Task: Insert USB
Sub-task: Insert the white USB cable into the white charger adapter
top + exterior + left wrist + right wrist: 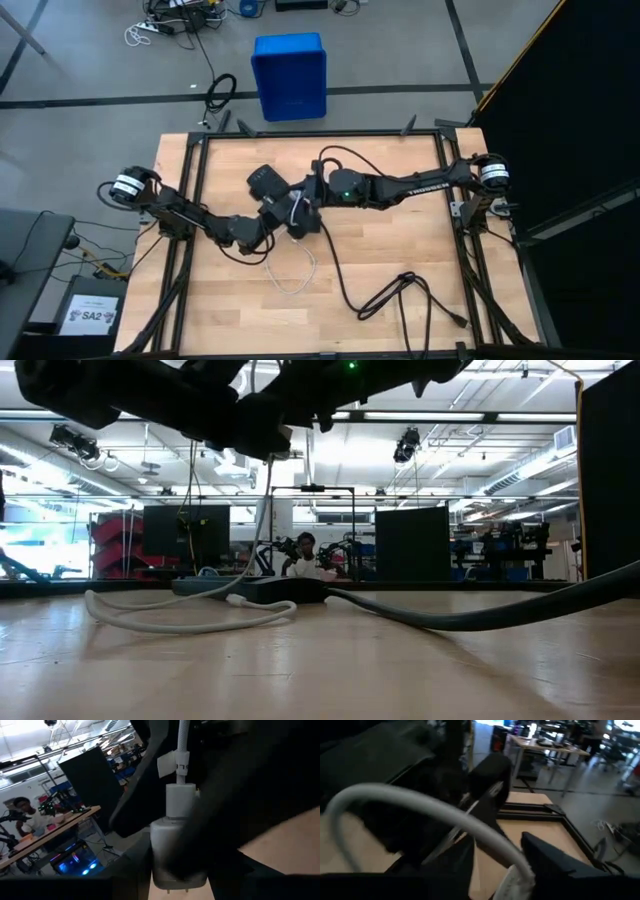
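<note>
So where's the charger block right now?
The charger block is off the table, held in the left gripper with the white cable plugged into it, near table centre where both arms meet.

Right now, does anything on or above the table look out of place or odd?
Nothing looks damaged or spilled. The white charger block is held above the table with the white cable plugged into it; its slack loops loosely on the wood. A black cord lies tangled toward the table's right, untidy but clear of both arms.
</note>
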### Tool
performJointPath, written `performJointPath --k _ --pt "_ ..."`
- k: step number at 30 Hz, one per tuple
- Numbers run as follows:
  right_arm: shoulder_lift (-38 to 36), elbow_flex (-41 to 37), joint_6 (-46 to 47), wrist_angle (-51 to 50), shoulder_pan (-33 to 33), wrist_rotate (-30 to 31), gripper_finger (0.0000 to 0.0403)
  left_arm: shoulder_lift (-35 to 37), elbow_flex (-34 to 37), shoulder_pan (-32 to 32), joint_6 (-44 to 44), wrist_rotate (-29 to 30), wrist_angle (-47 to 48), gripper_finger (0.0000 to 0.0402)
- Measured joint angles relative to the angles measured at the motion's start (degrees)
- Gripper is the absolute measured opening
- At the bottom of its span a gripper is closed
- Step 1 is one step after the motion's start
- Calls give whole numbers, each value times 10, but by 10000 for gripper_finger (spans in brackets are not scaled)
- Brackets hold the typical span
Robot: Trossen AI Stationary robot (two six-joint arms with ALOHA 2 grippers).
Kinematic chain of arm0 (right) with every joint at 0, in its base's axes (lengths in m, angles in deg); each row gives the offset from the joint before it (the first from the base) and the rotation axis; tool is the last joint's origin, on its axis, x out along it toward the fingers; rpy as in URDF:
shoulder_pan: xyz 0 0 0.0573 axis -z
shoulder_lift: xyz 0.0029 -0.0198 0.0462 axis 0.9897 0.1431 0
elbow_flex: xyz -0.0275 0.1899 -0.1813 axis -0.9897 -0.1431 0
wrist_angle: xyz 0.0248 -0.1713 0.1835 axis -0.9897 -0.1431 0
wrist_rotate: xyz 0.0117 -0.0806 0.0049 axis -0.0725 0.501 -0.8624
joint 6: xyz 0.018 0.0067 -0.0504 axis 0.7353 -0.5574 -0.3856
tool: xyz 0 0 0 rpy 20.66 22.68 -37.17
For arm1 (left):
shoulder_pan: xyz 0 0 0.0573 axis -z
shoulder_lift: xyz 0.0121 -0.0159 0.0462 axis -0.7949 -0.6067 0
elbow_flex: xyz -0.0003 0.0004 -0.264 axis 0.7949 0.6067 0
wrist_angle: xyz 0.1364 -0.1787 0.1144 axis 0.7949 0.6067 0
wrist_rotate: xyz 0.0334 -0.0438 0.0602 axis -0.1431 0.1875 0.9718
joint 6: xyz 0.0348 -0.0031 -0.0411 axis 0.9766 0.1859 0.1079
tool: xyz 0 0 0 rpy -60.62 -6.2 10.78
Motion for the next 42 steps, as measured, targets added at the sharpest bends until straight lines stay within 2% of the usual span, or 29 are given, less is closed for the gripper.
performJointPath --k 6,10,13,16,19,22,25,29,32,37,42 --pt "0 0 -42 -5 -20 4 231 35 30 23 -14 -9 -11 127" --pt "0 1 -53 -21 -32 9 247 73 67 42 -15 -23 -33 127" --pt "-5 1 -52 -53 -41 21 246 107 107 56 -47 -19 -46 127" --pt "-5 -2 -50 -94 -50 75 236 141 160 65 -117 -32 -69 127" --pt "-11 -2 -43 -133 -51 119 218 159 223 68 -165 -84 -131 127" --pt "-7 -2 0 -188 -42 111 197 161 274 68 -197 -135 -225 127" --pt "4 -2 51 -240 -30 79 176 158 308 67 -230 -160 -246 127" --pt "26 -5 91 -274 -17 65 152 145 312 66 -270 -168 -224 127" --pt "52 -8 96 -255 -11 55 138 127 292 62 -269 -180 -220 127" --pt "98 -8 97 -200 -5 2 124 76 258 48 -273 -186 -208 127" --pt "122 -8 100 -189 -5 -6 116 13 242 33 -271 -175 -226 127"
